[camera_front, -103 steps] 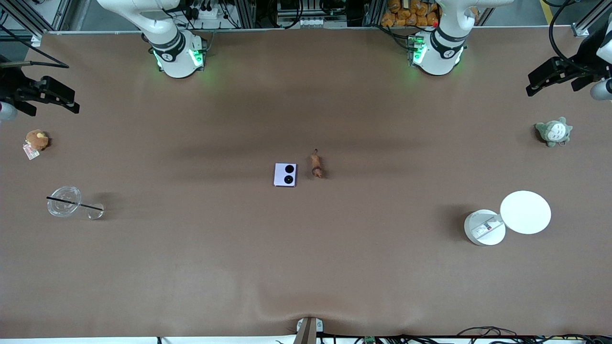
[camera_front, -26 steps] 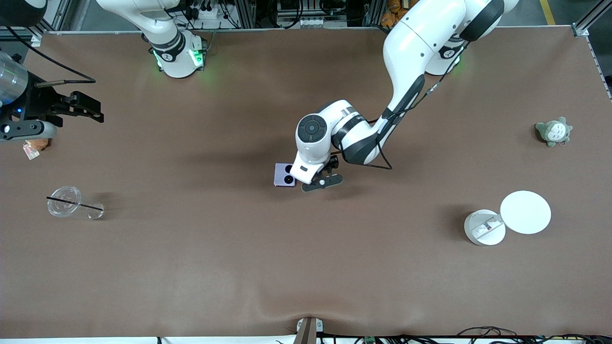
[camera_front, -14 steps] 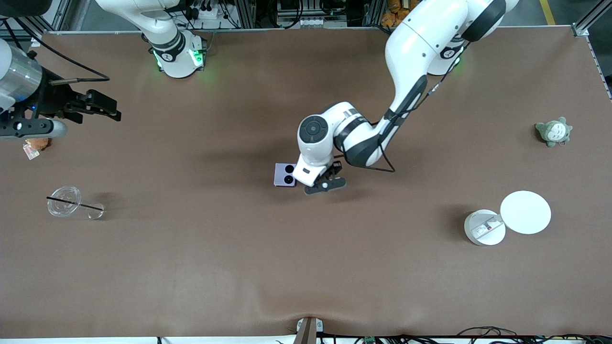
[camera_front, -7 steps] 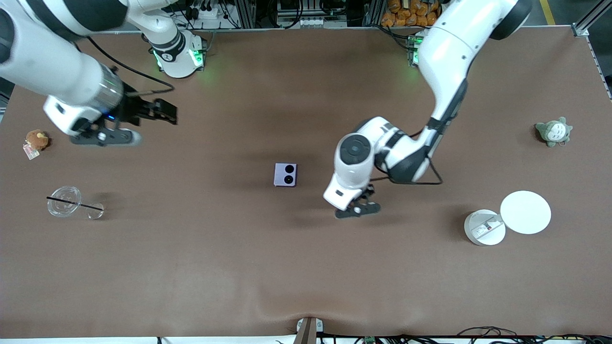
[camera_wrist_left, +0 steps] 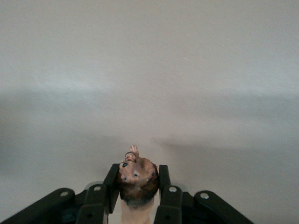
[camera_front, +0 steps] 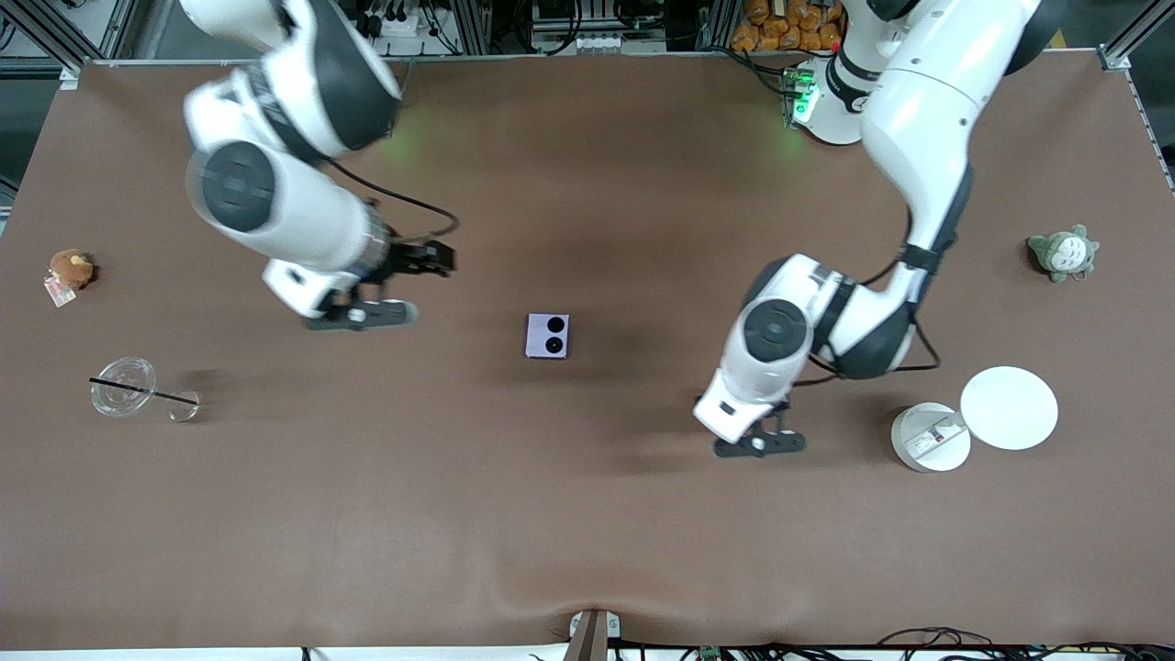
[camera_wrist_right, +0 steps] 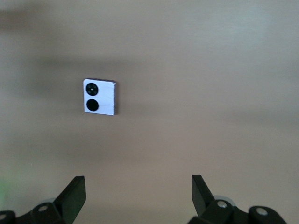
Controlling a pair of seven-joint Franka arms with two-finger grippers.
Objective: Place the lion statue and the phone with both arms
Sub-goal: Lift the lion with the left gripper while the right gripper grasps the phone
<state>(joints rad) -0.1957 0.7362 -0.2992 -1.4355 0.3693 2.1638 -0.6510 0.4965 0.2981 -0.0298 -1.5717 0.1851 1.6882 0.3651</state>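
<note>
The small reddish-brown lion statue point(camera_wrist_left: 136, 179) was up off the brown counter point(camera_front: 587, 514), clenched head-outward between the fingers of the left end effector point(camera_front: 760, 439). Moments earlier that end effector had been down beside the phone at mid-counter, where the statue had lain; since then it had carried the statue toward the left arm's end, over bare counter near a white round container point(camera_front: 930, 438) with its white disc lid point(camera_front: 1009, 408) lying just beside it. By that, the first pick looked done and the statue's placing was in hand.

The pale lavender, nearly square folded phone point(camera_front: 548, 335), two black lenses up, lay flat where it had been, untouched. The right end effector point(camera_front: 360, 308), fingers spread wide and holding nothing, had swung in from the counter's edge and hung over the counter toward the right arm's end, the phone ahead in its wrist view point(camera_wrist_right: 100, 96); its pick had probably yet to begin.

The container bore a small label, unreadable. No other writing showed.
</note>
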